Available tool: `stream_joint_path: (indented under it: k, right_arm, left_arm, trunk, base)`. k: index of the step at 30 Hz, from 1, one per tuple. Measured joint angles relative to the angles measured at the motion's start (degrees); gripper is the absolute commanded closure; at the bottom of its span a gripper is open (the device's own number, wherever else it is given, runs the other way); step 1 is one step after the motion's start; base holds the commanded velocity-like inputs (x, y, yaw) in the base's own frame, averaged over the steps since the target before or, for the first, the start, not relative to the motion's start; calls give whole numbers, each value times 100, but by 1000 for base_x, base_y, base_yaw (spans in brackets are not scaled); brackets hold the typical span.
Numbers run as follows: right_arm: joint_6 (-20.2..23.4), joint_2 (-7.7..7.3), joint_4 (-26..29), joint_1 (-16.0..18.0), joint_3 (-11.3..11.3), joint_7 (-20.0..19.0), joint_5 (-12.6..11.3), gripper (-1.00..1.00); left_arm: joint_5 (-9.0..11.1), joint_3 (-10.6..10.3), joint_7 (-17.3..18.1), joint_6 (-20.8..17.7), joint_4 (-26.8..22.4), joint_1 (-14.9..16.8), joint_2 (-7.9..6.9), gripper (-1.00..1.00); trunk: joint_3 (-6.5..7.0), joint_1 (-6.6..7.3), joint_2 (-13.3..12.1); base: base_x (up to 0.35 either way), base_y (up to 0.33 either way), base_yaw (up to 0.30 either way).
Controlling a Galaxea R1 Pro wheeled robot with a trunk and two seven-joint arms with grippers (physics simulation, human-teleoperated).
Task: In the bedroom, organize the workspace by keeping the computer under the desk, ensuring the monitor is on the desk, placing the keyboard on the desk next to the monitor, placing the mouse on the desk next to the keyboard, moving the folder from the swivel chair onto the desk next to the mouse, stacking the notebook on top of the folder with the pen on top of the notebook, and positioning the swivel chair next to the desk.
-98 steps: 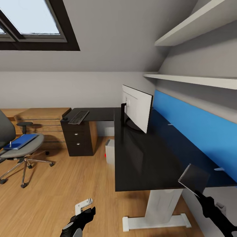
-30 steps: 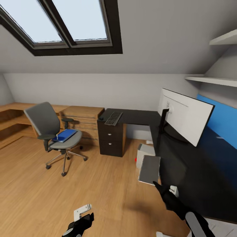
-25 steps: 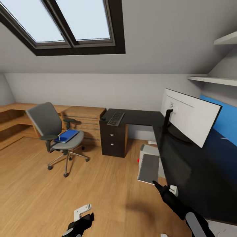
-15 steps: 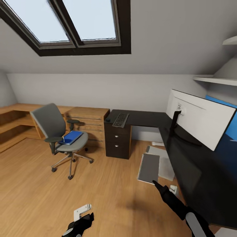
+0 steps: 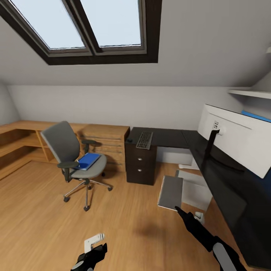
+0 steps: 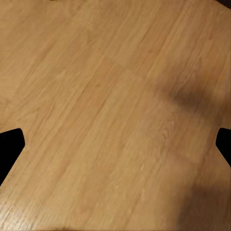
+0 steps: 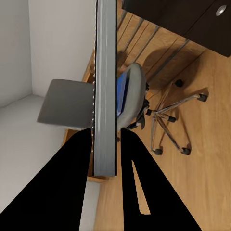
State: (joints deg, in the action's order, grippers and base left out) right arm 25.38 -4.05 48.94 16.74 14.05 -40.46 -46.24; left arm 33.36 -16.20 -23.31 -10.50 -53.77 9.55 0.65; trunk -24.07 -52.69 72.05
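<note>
Nearest, low in the head view: left end effector [image 5: 92,251] over bare floor [image 5: 45,222], fingers spread in its wrist view [image 6: 9,147] with nothing between them. Just beyond, right end effector [image 5: 177,209] pinching the notebook [image 5: 170,192] by its lower edge, cover held up over the floor beside the tabletop [image 5: 229,188]; in the right wrist view the notebook [image 7: 105,86] seen edge-on between the two dark fingers [image 7: 72,178].

Likely risks, judged from this: thin edge grip, so a slip or a swing of the cover on any quick turn, and a drop to the floor; a knock of the raised notebook against the near tabletop edge or the computer [image 5: 194,190] below it while turning.

Farther out: chair [image 5: 73,160] well apart from the tabletop, folder [image 5: 87,160] flat on the seat, pen too small to make out; with the right end effector occupied, only the left free for the folder, and a nudge of the castored base could roll the chair away or tip the folder off.

On the tabletop: monitor [image 5: 239,137] upright along the right wing; keyboard [image 5: 144,140] at the far corner over the drawers, well apart from the monitor, mouse [image 5: 130,140] just beside it at the end edge; easy to sweep off when reaching there.
</note>
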Motion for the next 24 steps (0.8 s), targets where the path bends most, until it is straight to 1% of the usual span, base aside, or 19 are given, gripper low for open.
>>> stream_joint_path:
  k: [10, 12, 18, 24]
  right_arm:
    - [0, -28, -5, 0, 9, -2, 1, 100]
    - [2, -50, -6, 0, 46, -1, -2, 100]
    - [8, -68, -6, 0, 117, -1, 2, 100]
    - [9, -77, -6, 0, 131, -1, 3, 100]
  left_arm:
    - [-10, -7, -1, 0, 13, 0, 6, -100]
    - [-12, -8, -1, 1, 15, 0, 7, -100]
    - [-16, -10, 0, 2, 17, 0, 8, -100]
    - [-15, -10, 0, 2, 23, 0, 5, -100]
  trunk:
    - [29, 1, 0]
    - [35, 1, 0]
    - [54, 1, 0]
    - [73, 1, 0]
  base:
    - [247, 247, -232]
    - [290, 163, -257]
    - [310, 64, -267]
    - [324, 11, -272]
